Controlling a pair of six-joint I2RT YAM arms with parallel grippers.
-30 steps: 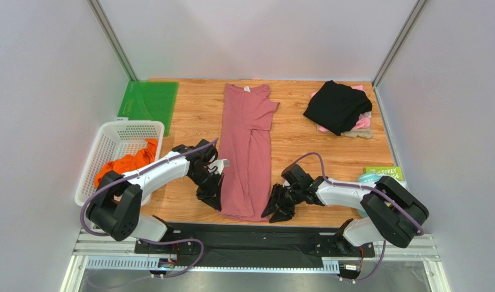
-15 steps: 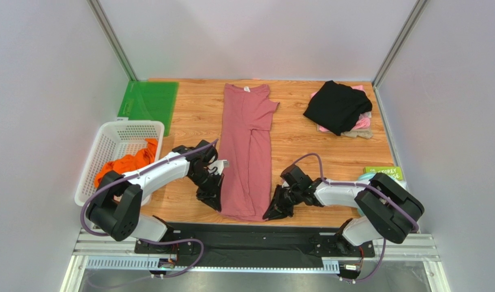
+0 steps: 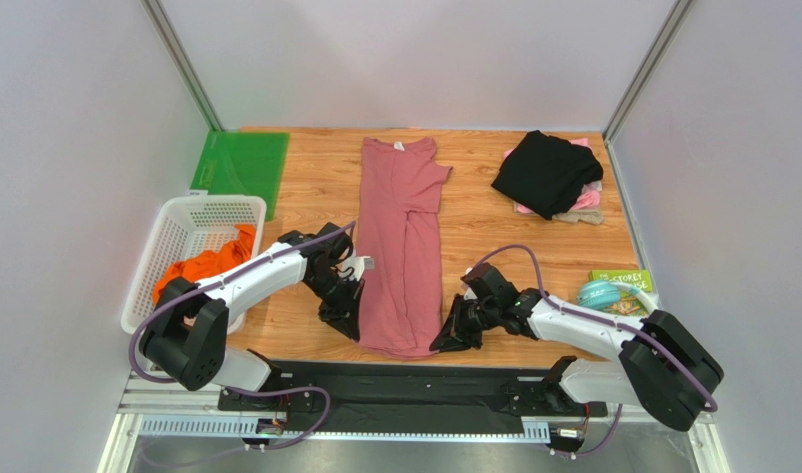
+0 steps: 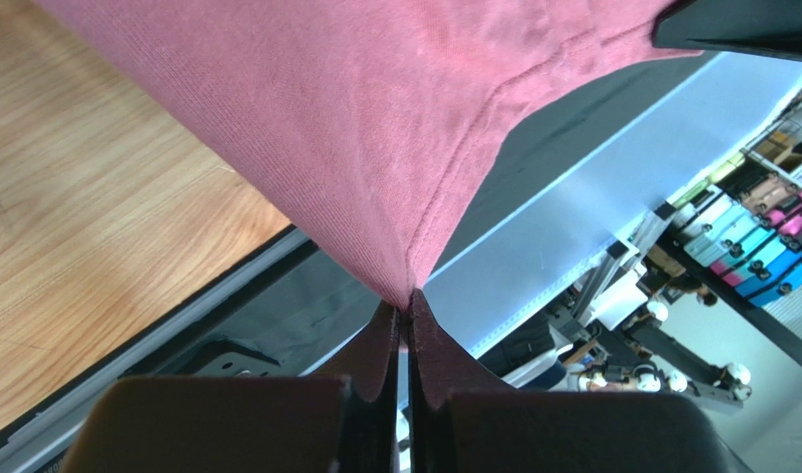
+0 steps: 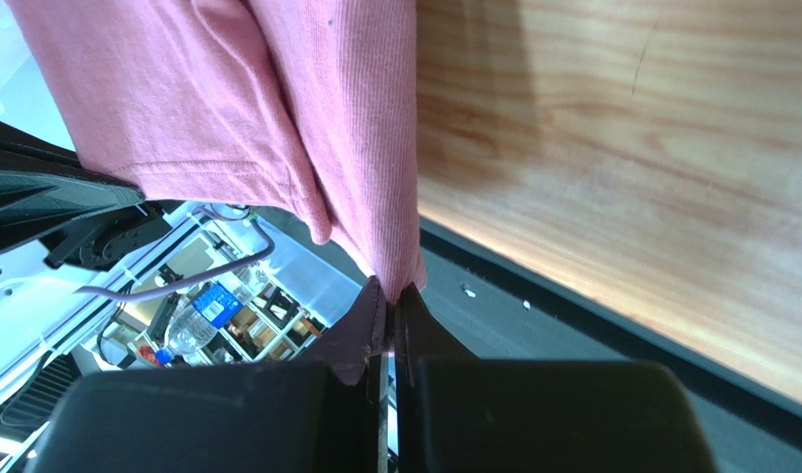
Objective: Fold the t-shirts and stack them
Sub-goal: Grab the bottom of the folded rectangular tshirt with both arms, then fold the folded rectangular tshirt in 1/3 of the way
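A dusty-rose t-shirt (image 3: 403, 236), folded into a long narrow strip, lies down the middle of the table with its white neck label at the far end. My left gripper (image 3: 343, 321) is shut on the near left corner of its hem (image 4: 407, 288). On the other side my right gripper (image 3: 448, 337) is shut on the near right corner (image 5: 393, 276). A black t-shirt (image 3: 545, 169) lies on top of pale pink cloth (image 3: 584, 197) at the far right. An orange t-shirt (image 3: 205, 264) sits in the white basket (image 3: 192, 212).
A green mat (image 3: 241, 160) lies at the far left corner. A teal object (image 3: 602, 294) and a green box (image 3: 624, 281) sit at the right edge near my right arm. The black base rail (image 3: 395, 379) runs along the table's near edge, just below both grippers.
My right gripper has closed on the near right corner of the dusty-rose t-shirt, and its arm has swung slightly right. The left gripper has held its grip without moving.
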